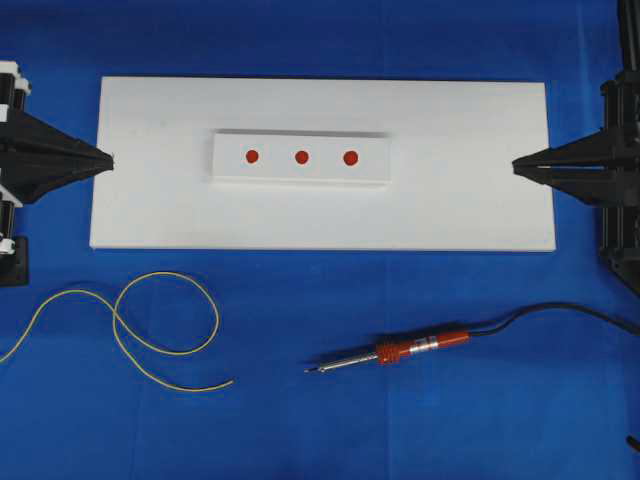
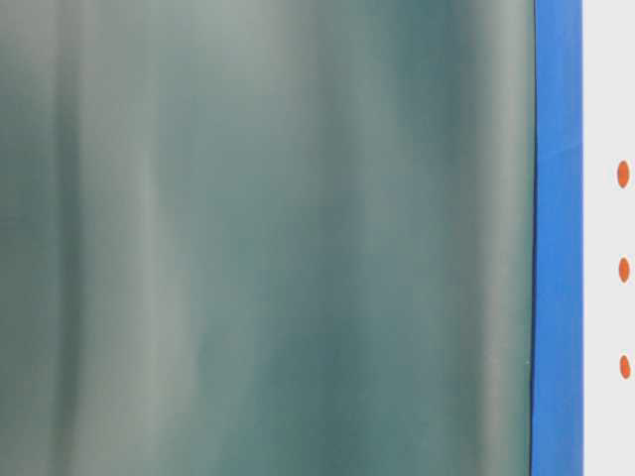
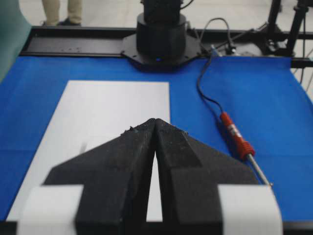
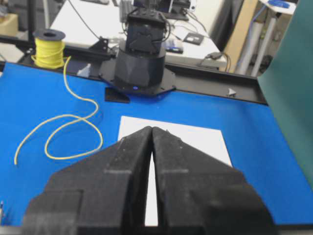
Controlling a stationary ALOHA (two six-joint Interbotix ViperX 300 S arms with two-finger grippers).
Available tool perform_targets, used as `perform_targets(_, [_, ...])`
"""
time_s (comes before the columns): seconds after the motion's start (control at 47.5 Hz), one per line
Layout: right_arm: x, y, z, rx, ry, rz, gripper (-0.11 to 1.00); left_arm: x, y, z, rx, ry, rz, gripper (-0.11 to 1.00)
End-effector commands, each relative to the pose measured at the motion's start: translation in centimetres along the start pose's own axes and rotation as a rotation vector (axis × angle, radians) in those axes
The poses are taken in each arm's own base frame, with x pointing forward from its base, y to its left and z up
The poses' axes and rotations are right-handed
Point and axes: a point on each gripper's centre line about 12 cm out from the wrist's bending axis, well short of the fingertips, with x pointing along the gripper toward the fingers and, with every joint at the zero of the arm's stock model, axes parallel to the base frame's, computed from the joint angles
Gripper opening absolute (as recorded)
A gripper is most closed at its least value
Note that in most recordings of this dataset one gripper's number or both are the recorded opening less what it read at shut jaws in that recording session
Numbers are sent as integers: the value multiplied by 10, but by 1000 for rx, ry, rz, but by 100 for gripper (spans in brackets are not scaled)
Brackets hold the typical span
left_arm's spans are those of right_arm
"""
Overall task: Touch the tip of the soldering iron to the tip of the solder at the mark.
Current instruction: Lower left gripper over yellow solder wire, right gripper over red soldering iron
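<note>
The soldering iron (image 1: 400,352) lies on the blue mat in front of the white board, red handle to the right, dark tip (image 1: 308,371) pointing left; it also shows in the left wrist view (image 3: 235,139). The yellow-green solder (image 1: 150,335) curls in a loop at the front left, its free end (image 1: 232,381) near the middle; the right wrist view shows the solder (image 4: 63,132) too. Three red marks (image 1: 301,157) sit on a raised white block. My left gripper (image 1: 110,159) is shut and empty at the board's left edge. My right gripper (image 1: 515,166) is shut and empty at the right edge.
The white board (image 1: 470,200) fills the middle of the blue mat. The iron's black cord (image 1: 560,312) runs off to the right. A yellow spool (image 4: 49,46) stands beside the far arm's base (image 4: 139,63). A green backdrop (image 2: 268,238) fills the table-level view.
</note>
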Motion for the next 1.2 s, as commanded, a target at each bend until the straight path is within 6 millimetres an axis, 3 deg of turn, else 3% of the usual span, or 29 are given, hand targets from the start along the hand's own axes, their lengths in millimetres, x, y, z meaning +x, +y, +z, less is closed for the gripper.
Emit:
perform_targets(0.0, [5,6,7,25,-9,28,0,3,-5,-1,-28,26,-25,0])
perform_targets(0.126, [11,17,1,60,56,81,-6,3,-13,-8,-53,68,-64,0])
perform_targets(0.4, [20,42,-23,175,147,178,-5,5,-40,-32,-56,155,-188,0])
perform_targets(0.526, [26,59,-36,183,182,237,2,5,-54,-45,-52,190,-250,0])
perform_targets(0.631, [32,69,-49,214,229,253,18,7,-65,-57,-47,228,-294,2])
perform_targets(0.736, [39,76,-69,253,299,242,44,10,-75,-68,-40,260,-330,23])
perform_targets(0.841, [46,82,-87,284,336,226,73,12,-88,-86,-25,323,-375,55])
perform_targets(0.926, [49,87,-106,295,365,213,83,14,-95,-103,-15,378,-396,80])
perform_targets(0.968, [51,89,-117,303,381,199,83,15,-99,-111,-18,400,-403,83])
perform_targets(1.178, [55,107,-161,317,422,158,82,21,-115,-150,-48,448,-434,78])
